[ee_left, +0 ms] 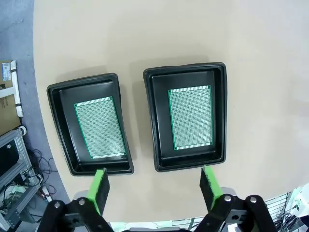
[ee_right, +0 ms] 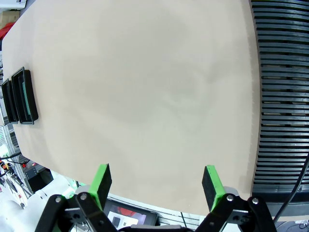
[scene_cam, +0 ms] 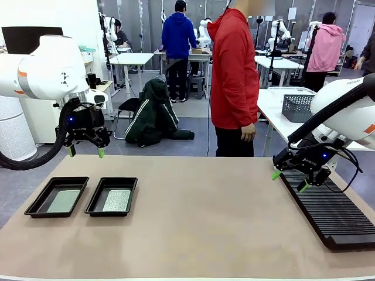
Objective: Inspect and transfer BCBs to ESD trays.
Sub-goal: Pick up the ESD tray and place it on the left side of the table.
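Two black ESD trays sit side by side at the table's left: the outer tray [scene_cam: 35, 208] [ee_left: 63, 96] and the inner tray [scene_cam: 130, 188] [ee_left: 219, 77]. Each holds one green BCB lying flat, one BCB [scene_cam: 63, 201] [ee_left: 100, 127] in the outer tray and another BCB [scene_cam: 116, 200] [ee_left: 190, 118] in the inner. My left gripper [scene_cam: 85, 152] [ee_left: 153, 189] hangs open high above the trays, holding nothing. Over the right side of the table, my right gripper [scene_cam: 289, 181] [ee_right: 156, 186] is open and empty beside the rack's far end.
A long black ribbed slotted rack [scene_cam: 326, 211] [ee_right: 282, 92] lies along the table's right edge. A person in a red top [scene_cam: 234, 70] stands at the far side, hands down. The brown table middle [scene_cam: 205, 216] is bare.
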Robot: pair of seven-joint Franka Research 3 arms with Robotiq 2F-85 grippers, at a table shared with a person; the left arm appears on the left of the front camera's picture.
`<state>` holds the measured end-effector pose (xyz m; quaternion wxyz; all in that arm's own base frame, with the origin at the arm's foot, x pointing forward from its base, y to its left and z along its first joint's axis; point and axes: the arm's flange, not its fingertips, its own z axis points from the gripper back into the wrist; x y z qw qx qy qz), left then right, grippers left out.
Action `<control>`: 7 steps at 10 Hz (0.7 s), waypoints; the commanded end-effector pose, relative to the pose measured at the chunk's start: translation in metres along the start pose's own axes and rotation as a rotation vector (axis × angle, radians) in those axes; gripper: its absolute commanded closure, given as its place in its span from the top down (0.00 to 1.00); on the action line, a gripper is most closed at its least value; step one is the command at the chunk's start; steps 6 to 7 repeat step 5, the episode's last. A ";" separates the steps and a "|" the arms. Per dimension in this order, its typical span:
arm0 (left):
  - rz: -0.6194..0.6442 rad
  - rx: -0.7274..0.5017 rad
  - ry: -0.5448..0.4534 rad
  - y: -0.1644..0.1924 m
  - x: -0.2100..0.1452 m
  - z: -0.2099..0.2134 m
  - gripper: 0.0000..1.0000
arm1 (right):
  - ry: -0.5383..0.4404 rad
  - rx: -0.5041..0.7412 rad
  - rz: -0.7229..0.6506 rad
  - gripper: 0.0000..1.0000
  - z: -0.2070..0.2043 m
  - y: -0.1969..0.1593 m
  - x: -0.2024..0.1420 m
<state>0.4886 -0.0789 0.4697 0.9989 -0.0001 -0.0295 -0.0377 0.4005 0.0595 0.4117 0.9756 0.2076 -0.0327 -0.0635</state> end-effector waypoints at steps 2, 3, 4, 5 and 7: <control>0.005 0.001 -0.006 0.002 -0.001 -0.002 1.00 | 0.004 0.000 -0.014 1.00 -0.001 0.001 0.002; 0.005 0.001 -0.006 0.002 -0.001 -0.002 1.00 | 0.004 0.000 -0.014 1.00 -0.001 0.001 0.002; 0.005 0.001 -0.006 0.002 -0.001 -0.002 1.00 | 0.004 0.000 -0.014 1.00 -0.001 0.001 0.002; 0.005 0.001 -0.006 0.002 -0.001 -0.002 1.00 | 0.004 0.000 -0.014 1.00 -0.001 0.001 0.002; 0.005 0.001 -0.006 0.002 -0.001 -0.002 1.00 | 0.004 0.000 -0.014 1.00 -0.001 0.001 0.002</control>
